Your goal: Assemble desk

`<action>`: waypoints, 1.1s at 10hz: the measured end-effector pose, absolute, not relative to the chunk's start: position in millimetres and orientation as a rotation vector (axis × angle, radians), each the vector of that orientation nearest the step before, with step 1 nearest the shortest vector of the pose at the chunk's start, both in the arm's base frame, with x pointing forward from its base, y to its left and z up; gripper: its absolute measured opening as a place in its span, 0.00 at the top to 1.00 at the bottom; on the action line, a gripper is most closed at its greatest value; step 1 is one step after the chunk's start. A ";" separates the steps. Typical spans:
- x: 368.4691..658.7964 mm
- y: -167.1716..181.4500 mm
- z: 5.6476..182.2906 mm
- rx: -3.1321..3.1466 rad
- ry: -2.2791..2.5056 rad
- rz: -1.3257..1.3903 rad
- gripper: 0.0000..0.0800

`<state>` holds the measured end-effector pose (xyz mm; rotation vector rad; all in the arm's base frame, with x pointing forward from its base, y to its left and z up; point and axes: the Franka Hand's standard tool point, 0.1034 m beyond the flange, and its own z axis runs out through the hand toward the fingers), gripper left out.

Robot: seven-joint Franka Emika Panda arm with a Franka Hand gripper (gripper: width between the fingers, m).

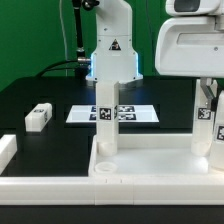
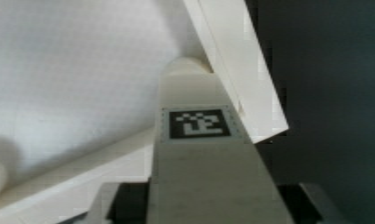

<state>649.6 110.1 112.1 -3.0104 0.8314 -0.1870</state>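
The white desk top [image 1: 150, 160] lies upside down at the front of the table, rim up. One white square leg [image 1: 107, 125] with tags stands upright on its corner at the exterior view's left. My gripper [image 1: 207, 88] is shut on a second tagged leg [image 1: 206, 125], which stands upright at the corner on the exterior view's right. In the wrist view the held leg [image 2: 205, 150] runs out from between my dark fingers [image 2: 138, 205], its tag facing the camera, and its far end meets the desk top [image 2: 77, 80] at the rim. A third leg [image 1: 38, 117] lies loose on the table.
The marker board [image 1: 135, 113] lies flat behind the desk top, in front of the robot base [image 1: 111, 50]. A low white rail [image 1: 6, 150] edges the black table at the exterior view's left. Green backdrop behind.
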 end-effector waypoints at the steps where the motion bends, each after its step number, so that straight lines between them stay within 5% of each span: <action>1: 648.3 108.2 112.1 -2.931 1.068 -0.165 0.64; 7: 644.8 99.3 109.9 -2.185 2.025 -0.064 0.63; 9: 644.4 98.9 108.7 -2.222 1.990 -0.068 0.54; 10: 644.1 100.5 108.3 -2.232 1.982 -0.069 0.31; 11: 644.4 107.3 109.2 -2.450 1.787 -0.135 0.31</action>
